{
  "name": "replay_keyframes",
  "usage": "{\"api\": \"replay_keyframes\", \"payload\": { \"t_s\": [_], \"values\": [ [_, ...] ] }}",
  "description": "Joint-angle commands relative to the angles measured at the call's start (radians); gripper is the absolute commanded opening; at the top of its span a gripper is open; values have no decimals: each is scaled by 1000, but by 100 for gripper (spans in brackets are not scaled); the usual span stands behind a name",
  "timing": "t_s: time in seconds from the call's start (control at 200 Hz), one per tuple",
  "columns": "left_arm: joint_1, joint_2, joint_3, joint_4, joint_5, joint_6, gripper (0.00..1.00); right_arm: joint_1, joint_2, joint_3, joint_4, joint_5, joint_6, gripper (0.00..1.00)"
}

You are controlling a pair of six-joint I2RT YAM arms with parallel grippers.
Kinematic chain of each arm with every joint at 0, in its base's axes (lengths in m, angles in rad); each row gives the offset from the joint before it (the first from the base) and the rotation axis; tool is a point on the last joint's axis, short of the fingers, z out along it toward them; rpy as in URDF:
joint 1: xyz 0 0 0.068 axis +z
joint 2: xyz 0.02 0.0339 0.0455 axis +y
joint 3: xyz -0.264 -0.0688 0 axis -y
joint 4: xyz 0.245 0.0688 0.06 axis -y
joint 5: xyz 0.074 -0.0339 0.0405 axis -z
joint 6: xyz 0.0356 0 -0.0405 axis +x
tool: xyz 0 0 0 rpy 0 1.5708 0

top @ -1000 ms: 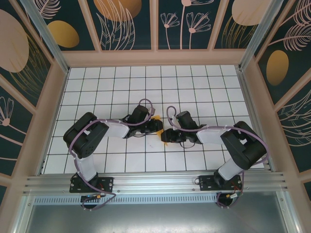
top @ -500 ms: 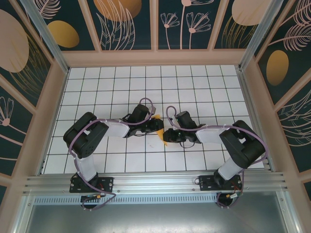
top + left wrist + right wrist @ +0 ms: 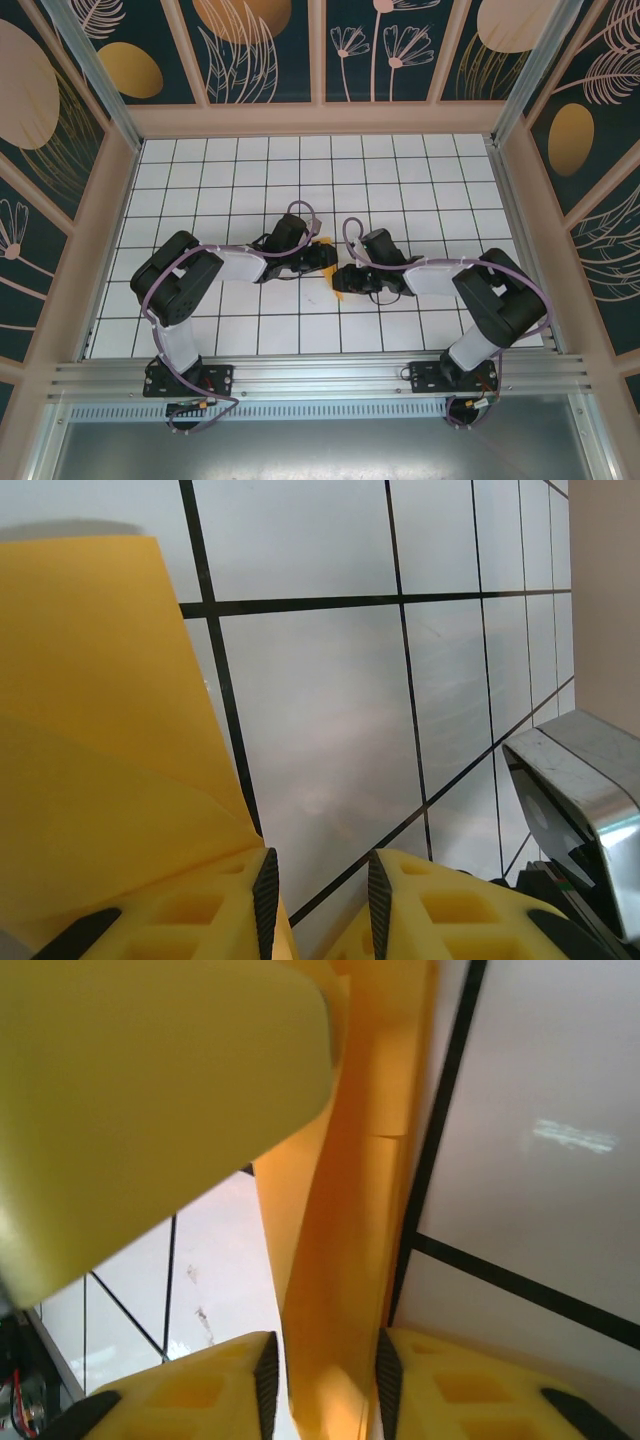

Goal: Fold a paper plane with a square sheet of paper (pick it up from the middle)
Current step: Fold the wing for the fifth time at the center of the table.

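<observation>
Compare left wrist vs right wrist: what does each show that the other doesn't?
Left wrist: orange paper sits beside the left pincer, outside its empty gap; silver metal part lower right. Right wrist: the paper runs up through the right pincer; blurred yellow mass upper left. Both: orange paper, yellow fingers, gridded white table.

A: What is surrounding the scene?
B: A white tabletop [image 3: 400, 170] gridded in black is reflecting soft light; dark teal wall panels [image 3: 265, 80] with pale leaves [image 3: 620, 60] and orange ovals [image 3: 130, 70] are standing within beige frames [image 3: 320, 120].
</observation>
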Motion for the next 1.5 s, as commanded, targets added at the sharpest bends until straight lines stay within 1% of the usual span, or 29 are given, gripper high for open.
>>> {"api": "replay_keyframes", "payload": {
  "t_s": [0.0, 0.14, 0.29, 0.44, 0.595, 0.686, 0.796, 0.876, 0.951, 1.226, 1.426, 1.496],
  "values": [
    [2, -4, 19, -18, -9, 25, 32, 5, -5, -11, -11, -3, -17, 39],
    [2, -2, 23, -20, -4, 22, 32, 32, -3, 18, -61, 69, -37, 41],
    [3, -3, 23, -19, -2, 19, 32, 94, 1, 81, -171, 231, -55, 42],
    [1, -1, 24, -23, 1, 22, 32, 153, 8, 124, -227, 344, -64, 43],
    [2, 0, 25, -23, 1, 20, 32, 180, 35, 156, -275, 416, -66, 43],
    [2, 0, 24, -22, 2, 22, 32, 189, 44, 160, -275, 422, -66, 42],
    [3, -2, 24, -22, 1, 22, 32, 189, 41, 152, -265, 420, -59, 38],
    [3, 0, 24, -23, 2, 22, 32, 188, 35, 144, -253, 411, -57, 32],
    [1, 0, 27, -27, 2, 25, 32, 182, 33, 139, -245, 405, -51, 29],
    [3, 2, 29, -34, 2, 34, 32, 131, -5, 80, -155, 280, -34, 21],
    [3, 20, 33, -33, 8, 35, 32, 104, 5, 38, -88, 179, -32, 21],
    [3, 25, 34, -34, 7, 36, 32, 97, 10, 27, -72, 163, -23, 21]
  ]
}}
